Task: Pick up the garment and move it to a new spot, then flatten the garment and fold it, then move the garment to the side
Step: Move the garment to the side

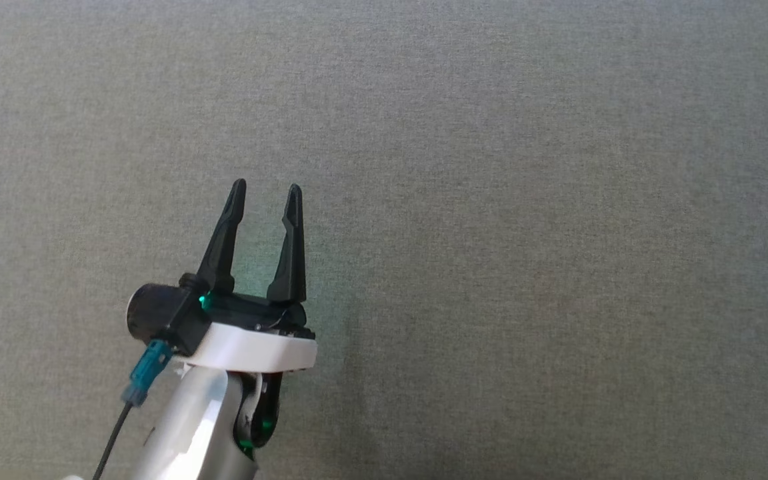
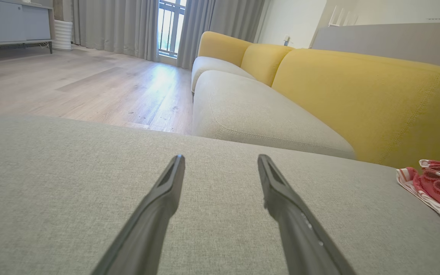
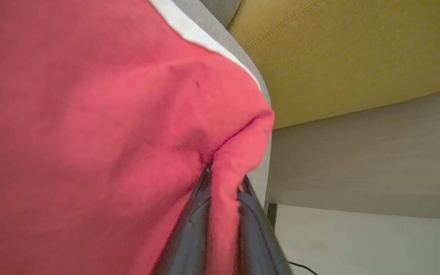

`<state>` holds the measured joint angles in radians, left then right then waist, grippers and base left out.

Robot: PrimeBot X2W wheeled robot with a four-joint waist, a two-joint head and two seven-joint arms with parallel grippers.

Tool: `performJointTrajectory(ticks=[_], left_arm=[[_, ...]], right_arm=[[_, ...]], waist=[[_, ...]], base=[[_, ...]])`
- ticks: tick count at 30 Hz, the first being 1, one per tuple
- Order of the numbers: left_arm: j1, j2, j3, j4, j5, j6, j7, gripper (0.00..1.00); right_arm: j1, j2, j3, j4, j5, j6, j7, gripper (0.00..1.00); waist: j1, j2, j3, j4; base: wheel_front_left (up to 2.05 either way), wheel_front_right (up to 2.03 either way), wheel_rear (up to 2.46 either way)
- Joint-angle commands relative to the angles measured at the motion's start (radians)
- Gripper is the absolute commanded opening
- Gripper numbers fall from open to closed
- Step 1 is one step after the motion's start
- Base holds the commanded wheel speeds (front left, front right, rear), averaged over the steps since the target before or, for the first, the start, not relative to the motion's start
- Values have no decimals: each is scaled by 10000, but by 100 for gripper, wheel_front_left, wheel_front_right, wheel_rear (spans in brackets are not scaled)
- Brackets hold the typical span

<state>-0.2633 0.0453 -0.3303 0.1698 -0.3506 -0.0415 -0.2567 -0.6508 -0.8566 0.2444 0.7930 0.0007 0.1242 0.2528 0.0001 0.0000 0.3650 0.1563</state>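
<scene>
Yellow sofa (image 2: 357, 88) w/ grey seats, wood floor (image 2: 90, 84), curtained window (image 2: 168, 26).

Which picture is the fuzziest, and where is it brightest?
Right wrist view: fuzziest, the red garment sits close to the lens, pinched by the right gripper. Left wrist view: brightest at the window. Head view: even light, green glow by the left gripper.
</scene>
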Motion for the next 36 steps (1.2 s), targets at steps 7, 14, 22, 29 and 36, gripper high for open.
performJointTrajectory(ticks=[7,14,22,29,36], left_arm=[[-244,49,306,-125,100,-42,-51,100],[37,49,504,-173,-12,-20,-51,100],[465,49,1047,-378,37,119,-51,100],[986,49,1574,-426,90,191,-51,100],[1396,49,1604,-146,18,41,-51,100]], right_arm=[[55,305,-655,-439,-529,65,-88,100],[29,1547,-1567,-1180,-773,65,-1088,100],[625,4044,-2610,-2925,-466,65,-2959,100],[1999,6595,-2994,-4548,449,65,-3638,100],[3605,7877,-3093,-5226,786,65,-4071,100]], waist=[[-1,0,-414,-246],[-1,0,-1295,-619],[-1,0,-2229,-1022],[-1,0,-2833,-1288],[-1,0,-3141,-1288]], base=[[0,0,0],[0,0,0],[0,0,0],[0,0,0],[0,0,0]])
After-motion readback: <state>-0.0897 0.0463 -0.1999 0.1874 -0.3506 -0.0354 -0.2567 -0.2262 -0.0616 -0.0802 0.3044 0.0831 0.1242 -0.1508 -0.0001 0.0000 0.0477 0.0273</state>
